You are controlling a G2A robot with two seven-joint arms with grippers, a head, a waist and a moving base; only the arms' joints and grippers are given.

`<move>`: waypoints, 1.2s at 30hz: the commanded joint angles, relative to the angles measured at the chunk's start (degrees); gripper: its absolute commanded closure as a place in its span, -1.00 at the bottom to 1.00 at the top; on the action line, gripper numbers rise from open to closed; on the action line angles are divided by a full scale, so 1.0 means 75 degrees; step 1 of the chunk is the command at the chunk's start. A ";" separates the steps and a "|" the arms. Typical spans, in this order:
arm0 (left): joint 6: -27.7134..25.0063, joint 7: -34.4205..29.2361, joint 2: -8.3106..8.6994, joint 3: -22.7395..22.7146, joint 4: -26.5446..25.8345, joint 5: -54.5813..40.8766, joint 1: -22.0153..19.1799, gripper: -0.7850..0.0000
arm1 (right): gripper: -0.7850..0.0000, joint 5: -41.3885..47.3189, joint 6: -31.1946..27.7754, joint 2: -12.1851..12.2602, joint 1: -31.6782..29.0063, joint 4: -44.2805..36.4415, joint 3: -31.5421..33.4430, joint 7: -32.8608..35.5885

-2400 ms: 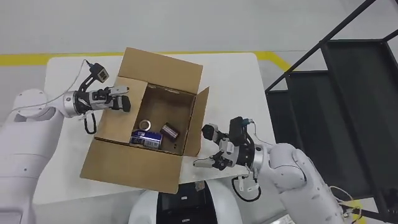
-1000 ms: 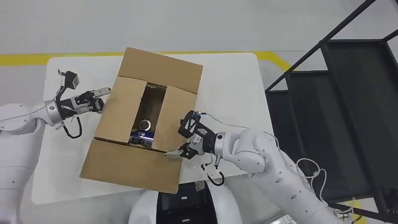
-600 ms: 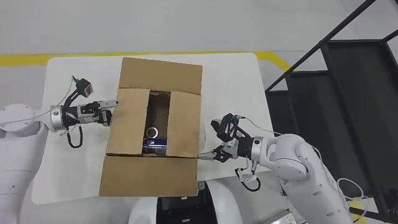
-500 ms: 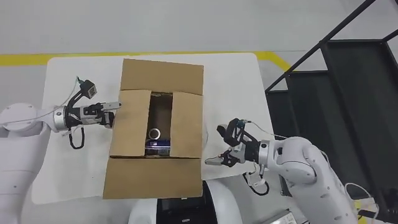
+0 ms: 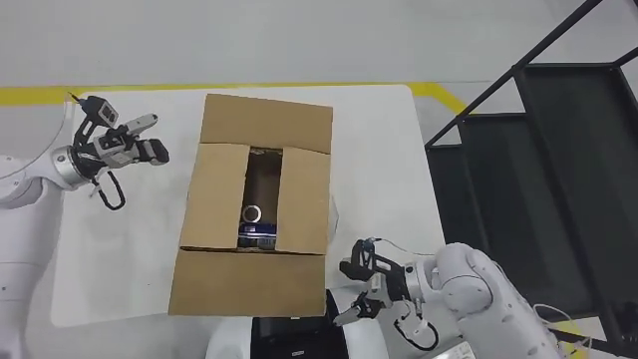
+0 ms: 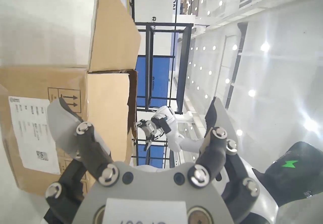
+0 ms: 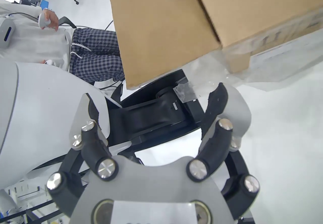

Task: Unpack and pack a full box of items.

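A brown cardboard box (image 5: 257, 204) stands in the middle of the white table (image 5: 374, 150). Its two side flaps are folded inward, leaving a narrow gap; the far and near flaps lie spread outward. Through the gap I see a round metal tin (image 5: 252, 214) and a blue packet (image 5: 256, 231). My left gripper (image 5: 150, 137) is open and holds nothing, off the box's left side above the table; the box (image 6: 63, 109) shows beyond it in its wrist view. My right gripper (image 5: 351, 289) is open too, at the table's near edge by the box's (image 7: 176, 8) near right corner.
A dark metal stair frame (image 5: 538, 130) stands right of the table. A yellow floor line (image 5: 100, 92) runs behind the table. Bare tabletop lies on both sides of the box. A clear plastic sheet (image 7: 265, 63) lies under the box's edge.
Both side flaps were pushed inward over the box, and the box turned straighter and shifted right. Since then the left gripper pulled back left and the right gripper drew down to the near edge.
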 commanded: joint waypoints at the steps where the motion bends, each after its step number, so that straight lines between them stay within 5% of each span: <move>1: -0.0053 0.0048 0.0022 -0.0116 -0.0009 -0.0048 0.0011 -1.00 | -1.00 -0.0014 0.0051 -0.0003 0.0079 0.0158 -0.0247 -0.0060; 10: -0.0153 0.0450 0.0038 -0.0388 -0.0132 -0.0429 0.0124 -1.00 | -1.00 0.0893 -0.0235 -0.0061 0.0797 0.0775 -0.1589 -0.0235; 20: -0.0200 0.0550 0.0077 -0.0624 -0.0327 -0.0572 0.0259 -1.00 | -1.00 0.2878 -0.1114 0.0160 0.1076 0.0684 -0.1505 -0.0801; 26: -0.0138 0.0125 0.0119 -0.0911 -0.0853 -0.1121 0.0514 -1.00 | -1.00 0.2563 -0.0393 0.0132 0.1520 0.0840 -0.1366 -0.1643; 36: 0.0755 -0.1933 0.0263 -0.1247 -0.1681 -0.1942 0.1241 -1.00 | -1.00 0.1109 0.0773 -0.0033 0.2152 0.1132 -0.1745 -0.2891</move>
